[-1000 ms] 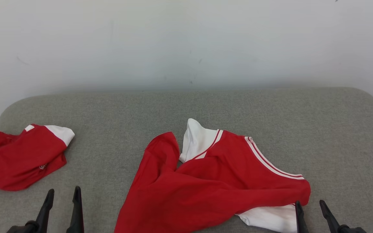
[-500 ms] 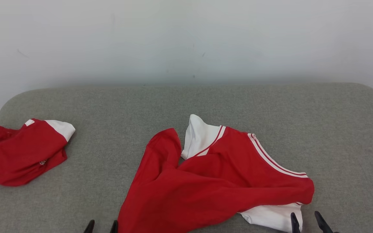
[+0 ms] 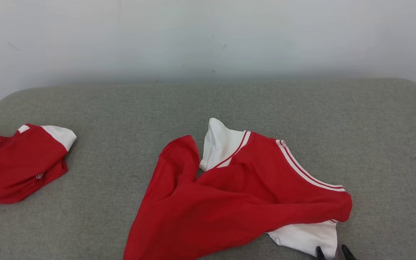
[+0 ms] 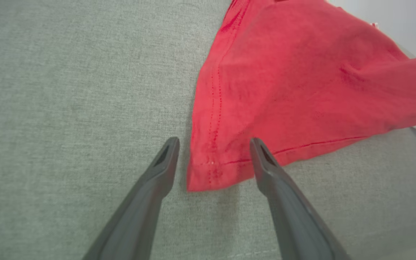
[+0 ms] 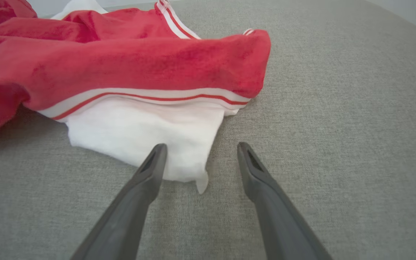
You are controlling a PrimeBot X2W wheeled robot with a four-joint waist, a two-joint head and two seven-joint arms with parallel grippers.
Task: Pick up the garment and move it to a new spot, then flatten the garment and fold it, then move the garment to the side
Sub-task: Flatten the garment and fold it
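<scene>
Garment, red jersey-type top with white sleeves and red-white striped trim (image 3: 237, 202), lies crumpled on the grey woven-fabric padded surface (image 3: 121, 104), centre to right of the head view and near the robot's edge. We read its long axis as a diagonal: from the red hem corner at the near left, up and across to the bunched red end at the right. One white sleeve sticks out at the far side and points toward the white wall (image 3: 208, 36). The other white sleeve sticks out at the near right and points back at the robot. The striped trim runs slanted from the far middle down to the right end.

Left gripper (image 4: 214, 141): fingers spread wide and gripping nothing. The stitched red hem corner sits between the two fingers. We cannot tell whether they touch the cloth.

Right gripper (image 5: 201, 144): fingers also spread wide, nothing gripped. The edge of the near white sleeve lies between them, with its left finger over the white cloth.

Second red-and-white crumpled garment (image 3: 16, 166) lies at the far left, well apart from the first.
</scene>
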